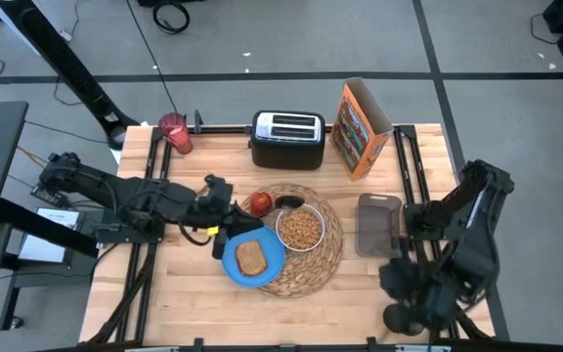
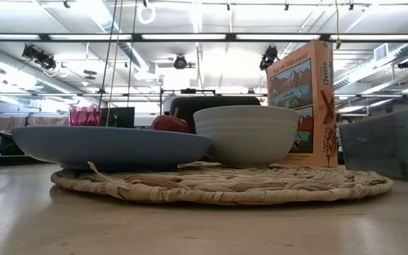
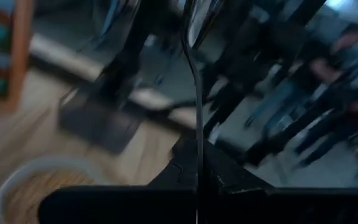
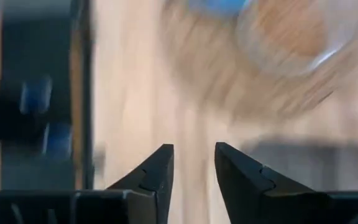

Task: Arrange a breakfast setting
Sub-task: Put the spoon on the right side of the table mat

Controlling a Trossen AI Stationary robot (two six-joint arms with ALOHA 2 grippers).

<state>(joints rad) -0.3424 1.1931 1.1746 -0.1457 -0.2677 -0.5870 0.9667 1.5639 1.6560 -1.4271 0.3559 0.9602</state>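
The left gripper (image 3: 197,180), beside the blue plate (image 1: 252,262), was clenched on the spoon (image 3: 194,81). The right gripper (image 4: 194,165) hung slightly parted, holding nothing.

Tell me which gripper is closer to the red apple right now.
The left gripper is closer: it sits just beside the red apple, at the placemat's edge. The right gripper is far off, past the placemat, near the table's right front corner.

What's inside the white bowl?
From above, the white bowl is filled with brown cereal pieces. They cover the bottom, so what lies beneath them cannot be seen. The bowl sits on the straw placemat.
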